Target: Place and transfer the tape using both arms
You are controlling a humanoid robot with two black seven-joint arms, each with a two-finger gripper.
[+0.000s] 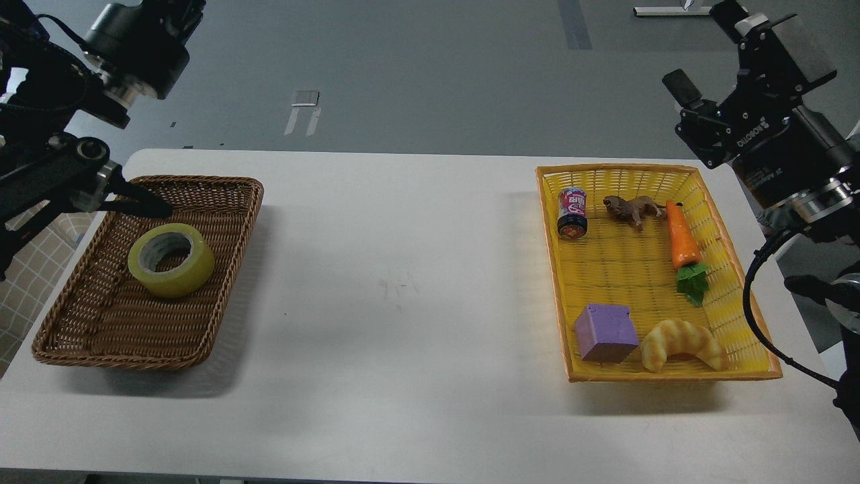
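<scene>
While the tape [171, 259] lies flat in the brown wicker basket [222, 282], core facing up, my left end effector [144, 202] hangs just beyond its far-left edge.
Left is far nearer; I cannot tell its finger spread. Right end effector [692, 111], raised and spread open, sits well apart over the yellow basket [672, 374].

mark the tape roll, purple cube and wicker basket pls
tape roll [172, 260], head view, on the yellow outer band facing the camera
purple cube [605, 331], head view, on its front face
wicker basket [222, 269], head view, on its right wall
</scene>
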